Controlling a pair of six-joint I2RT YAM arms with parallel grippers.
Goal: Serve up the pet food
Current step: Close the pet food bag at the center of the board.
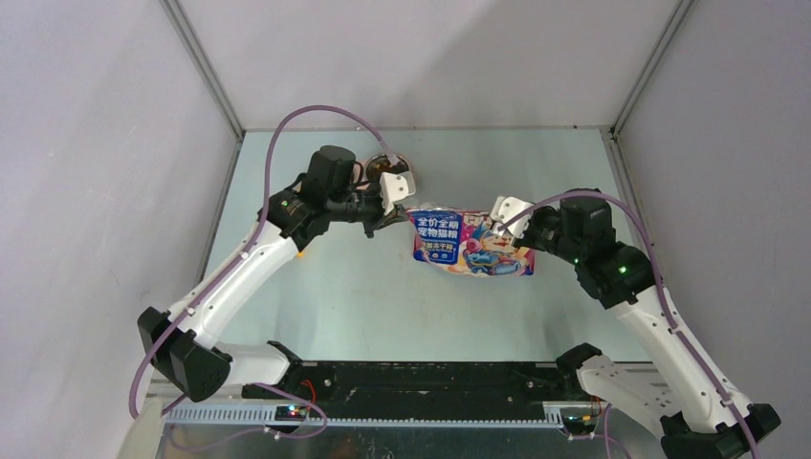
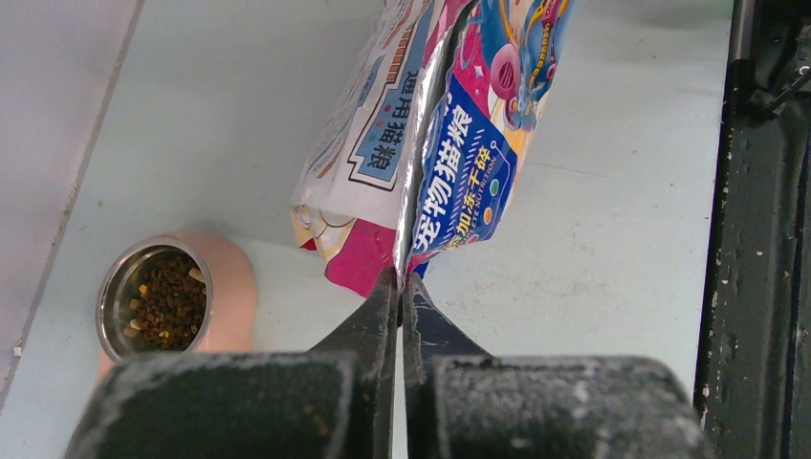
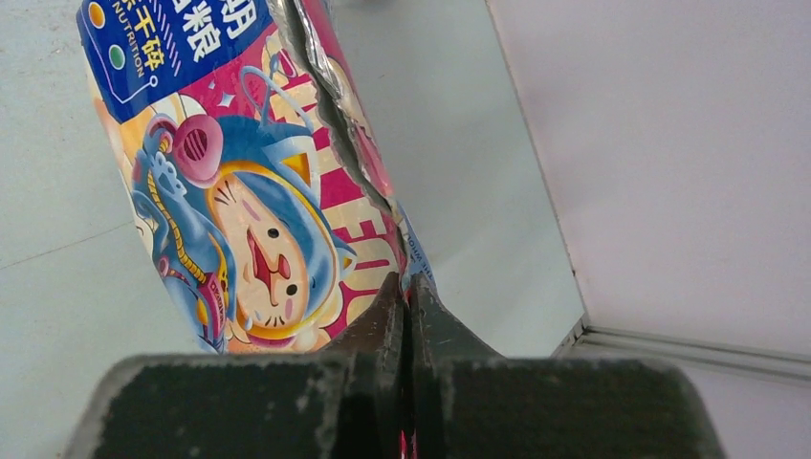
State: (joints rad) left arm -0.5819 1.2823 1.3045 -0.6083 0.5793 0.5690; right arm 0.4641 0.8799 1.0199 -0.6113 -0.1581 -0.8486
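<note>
The left gripper has its jaws pinched tight on a crimped edge seam of the pet food bag. The right gripper has its jaws clamped on the same seam, toward its other end. The glossy bag reads "宠物猫粮" and "NUTRITION". Beyond, on the bench, kibble lies in a steel bowl of the pink feeder.

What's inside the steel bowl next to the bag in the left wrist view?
Dark-brown kibble, a few paler pieces mixed in, lies in the steel bowl set in the pink feeder. The food covers the bowl's floor, so how deep it lies can't be seen.
</note>
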